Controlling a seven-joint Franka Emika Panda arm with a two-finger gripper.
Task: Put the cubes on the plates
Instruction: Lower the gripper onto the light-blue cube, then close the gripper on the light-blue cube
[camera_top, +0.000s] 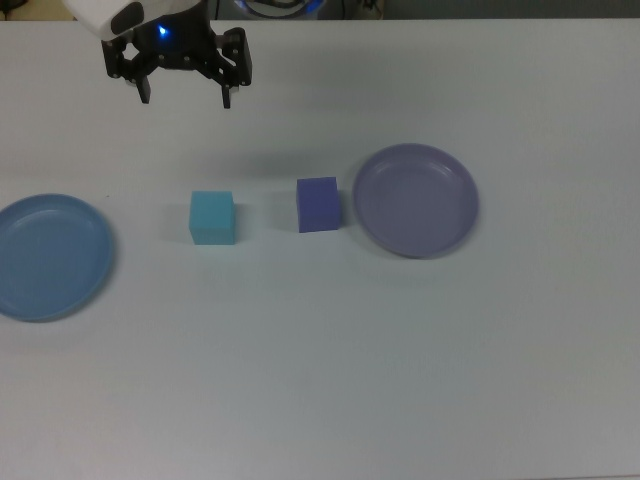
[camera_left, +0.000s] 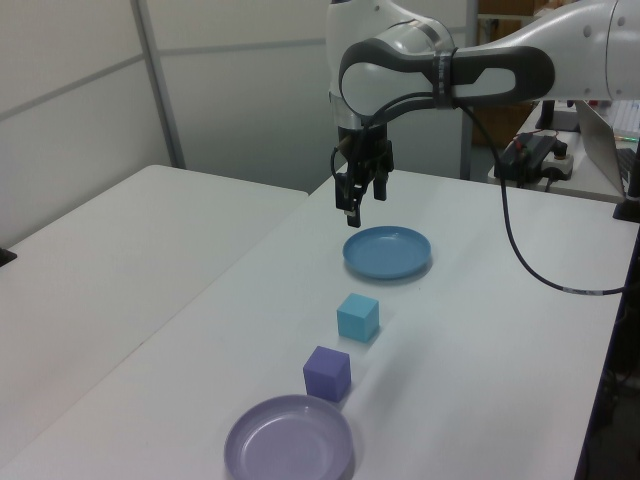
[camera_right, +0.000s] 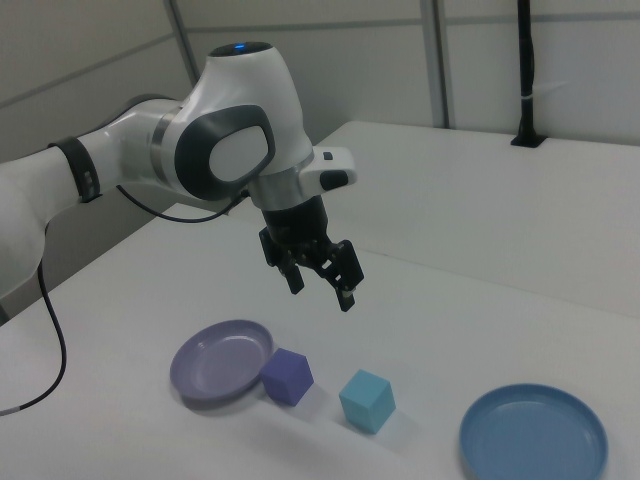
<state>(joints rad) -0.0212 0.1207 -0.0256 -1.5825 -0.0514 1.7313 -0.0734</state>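
In the top view the gripper (camera_top: 186, 98) hung open and empty above the table, while the turquoise cube (camera_top: 212, 217) and violet cube (camera_top: 318, 204) sat between the blue plate (camera_top: 50, 256) and purple plate (camera_top: 416, 199); the left view and the right view showed neither cube yet on a plate, apparently awaiting pickup.

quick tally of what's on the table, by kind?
Cubes: 2, the cyan cube and the blue-violet cube
Plates: 2, the light blue plate and the lavender plate
Total: 4
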